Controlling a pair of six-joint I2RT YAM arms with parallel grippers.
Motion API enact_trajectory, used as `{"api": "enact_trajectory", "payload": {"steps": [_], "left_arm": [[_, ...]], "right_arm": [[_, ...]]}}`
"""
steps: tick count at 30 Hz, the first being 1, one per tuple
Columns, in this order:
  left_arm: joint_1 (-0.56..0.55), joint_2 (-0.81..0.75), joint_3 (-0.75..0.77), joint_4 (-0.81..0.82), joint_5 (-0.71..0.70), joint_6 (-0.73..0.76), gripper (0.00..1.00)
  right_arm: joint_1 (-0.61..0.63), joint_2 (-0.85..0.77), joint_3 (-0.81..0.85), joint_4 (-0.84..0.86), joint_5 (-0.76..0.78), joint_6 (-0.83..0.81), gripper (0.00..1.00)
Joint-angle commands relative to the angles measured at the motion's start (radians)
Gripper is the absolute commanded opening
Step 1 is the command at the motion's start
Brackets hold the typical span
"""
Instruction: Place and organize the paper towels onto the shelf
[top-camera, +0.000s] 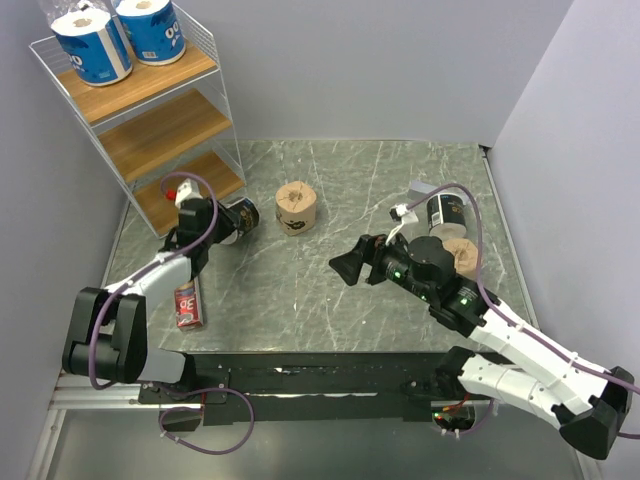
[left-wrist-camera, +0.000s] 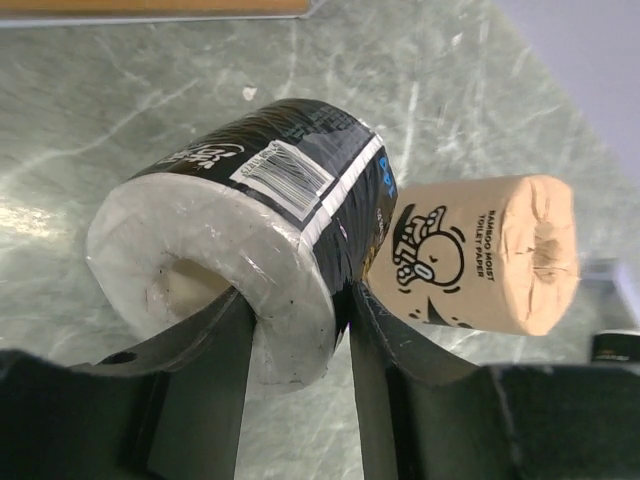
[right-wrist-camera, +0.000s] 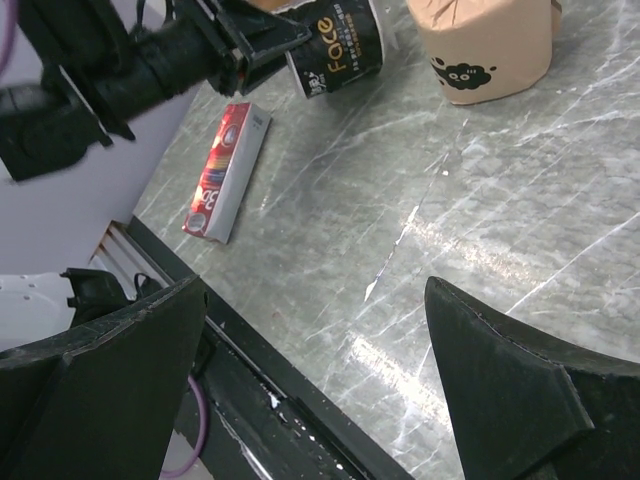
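Though hidden from above, the left hand (left-wrist-camera: 298, 300) pinches the wall of the black-wrapped roll (left-wrist-camera: 280, 190) in its wrist view; the right hand (right-wrist-camera: 315, 290) spreads wide over open counter (right-wrist-camera: 450, 200).

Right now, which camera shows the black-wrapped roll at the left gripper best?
Left wrist: the black-wrapped roll fills the frame, its wall pinched by the left gripper. The top view shows it small beside the arm; the right wrist catches only part of it at the frame's top edge.
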Motion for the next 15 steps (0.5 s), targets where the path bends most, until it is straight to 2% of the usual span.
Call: {"api": "enact_trajectory", "payload": {"steps": [1, 3, 7, 10, 15], "left_arm": [[0.000, 0.013, 0.240, -0.296, -0.045, 0.138, 0.31], [-0.001, 0.030, 0.311, -0.424, -0.054, 0.198, 0.28], [-0.013, 0.015, 0.446, -0.650, -0.076, 0.294, 0.30], [-0.016, 0.021, 0.526, -0.770, -0.086, 0.367, 0.34], [-0.072, 0.090, 0.612, -0.887, -0.183, 0.440, 0.33]], "right_arm": [[0.000, -0.060, 0.010, 0.000, 0.015, 0.003, 0.96], [0.000, -0.086, -0.001, 0.003, 0.015, 0.005, 0.97], [0.000, -0.122, -0.029, 0.003, 0.015, 0.003, 0.97], [0.000, -0.132, -0.032, -0.012, 0.015, -0.006, 0.97], [0.000, -0.138, -0.040, -0.020, 0.036, -0.009, 0.97]]}}
